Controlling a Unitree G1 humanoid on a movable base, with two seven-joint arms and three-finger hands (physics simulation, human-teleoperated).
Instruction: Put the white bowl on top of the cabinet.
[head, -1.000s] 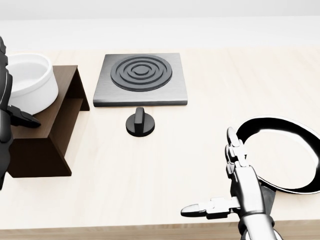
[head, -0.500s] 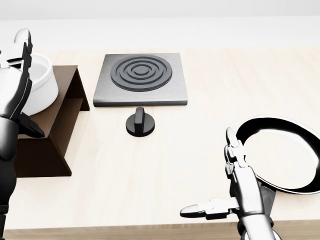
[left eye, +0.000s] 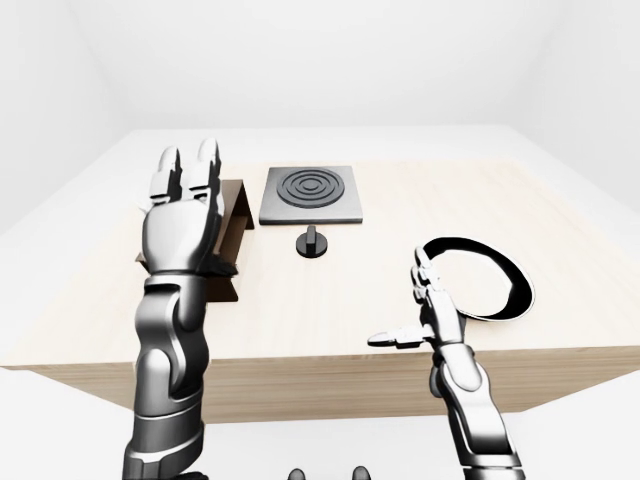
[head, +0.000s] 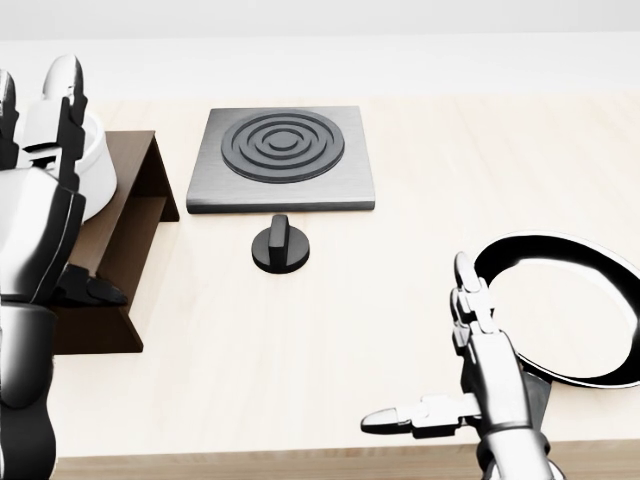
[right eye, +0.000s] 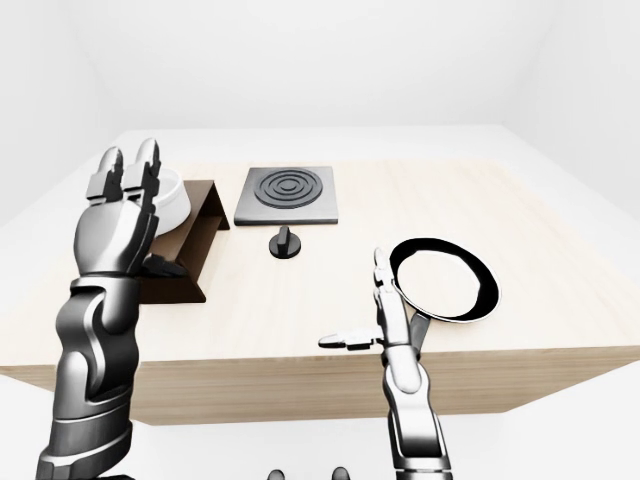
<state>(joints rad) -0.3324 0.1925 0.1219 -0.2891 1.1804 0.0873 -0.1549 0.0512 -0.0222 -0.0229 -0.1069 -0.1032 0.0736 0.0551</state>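
Observation:
The white bowl (right eye: 172, 196) rests on top of the dark brown cabinet (head: 135, 215) at the left of the table. In the head view only its right rim (head: 100, 165) shows, the rest hidden behind my left hand. My left hand (head: 50, 180) is raised upright before the bowl and cabinet, open, fingers straight up and thumb low; it holds nothing. My right hand (head: 440, 360) hovers open over the table's lower right, fingers up and thumb pointing left, just left of the pan.
A grey hotplate (head: 283, 155) with dark rings lies at the top centre, a black knob (head: 281, 245) just below it. A black-rimmed pan (head: 560, 305) lies at the right. The table's near edge (head: 300, 465) runs along the bottom.
My left hand has risen from the left edge and shifted right, fingers straightened upward, now covering most of the bowl. The bowl, cabinet and right hand have not moved.

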